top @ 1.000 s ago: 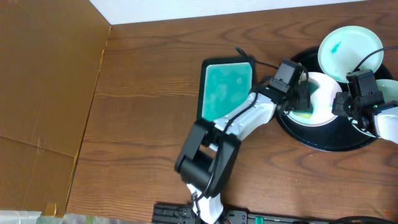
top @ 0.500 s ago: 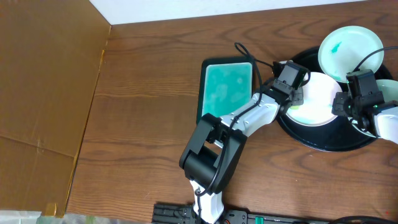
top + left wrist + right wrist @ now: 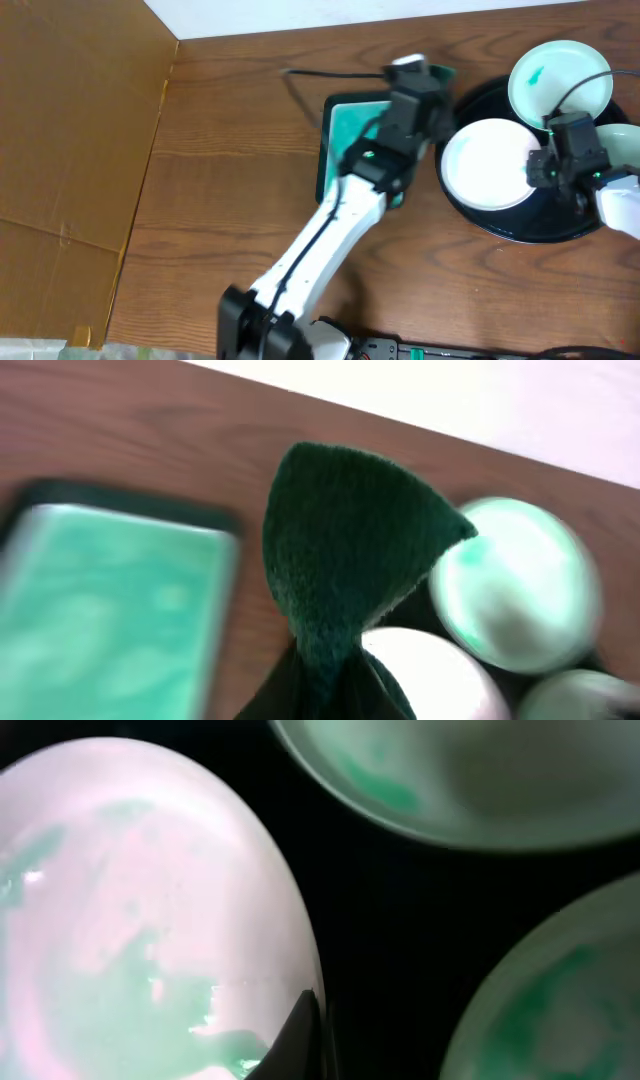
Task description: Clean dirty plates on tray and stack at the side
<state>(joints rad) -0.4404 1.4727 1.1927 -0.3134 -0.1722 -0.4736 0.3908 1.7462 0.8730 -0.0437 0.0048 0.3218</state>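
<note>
Left gripper (image 3: 322, 692) pinches sponge (image 3: 345, 550); right gripper (image 3: 543, 168), closed, touches the flat face-up plate (image 3: 485, 165).

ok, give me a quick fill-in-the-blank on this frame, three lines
1. The left gripper is shut on a dark ___ sponge.
2. The black tray carries ___ plates.
3. The right gripper sits at the rim of a ___.
Missing words: green; three; plate.
</note>
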